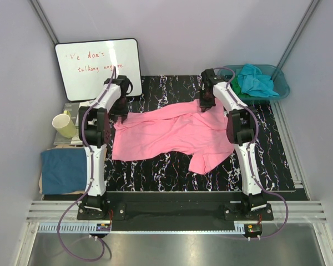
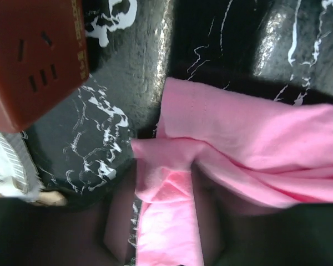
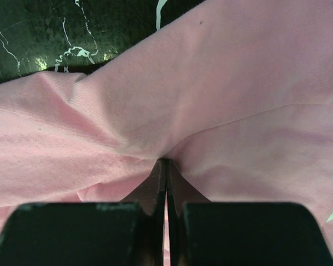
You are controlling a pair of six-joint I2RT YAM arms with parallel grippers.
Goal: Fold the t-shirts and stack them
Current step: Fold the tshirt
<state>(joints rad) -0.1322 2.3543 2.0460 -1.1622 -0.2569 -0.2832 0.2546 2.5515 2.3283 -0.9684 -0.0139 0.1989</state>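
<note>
A bright pink t-shirt lies spread and rumpled on the black marbled mat. My left gripper is closing on its far left corner, and in the left wrist view the pink cloth is bunched between the gripper's dark fingers. My right gripper is shut on the shirt's far right edge. In the right wrist view its jaws pinch a fold of pink cloth. A turquoise t-shirt lies in the teal basin. A folded dark blue t-shirt lies left of the mat. A green cloth is in view in the basin.
A whiteboard leans at the back left. A pale yellow mug stands left of the left arm. A red-brown block with socket holes sits by the mat's left edge. Grey walls close in both sides.
</note>
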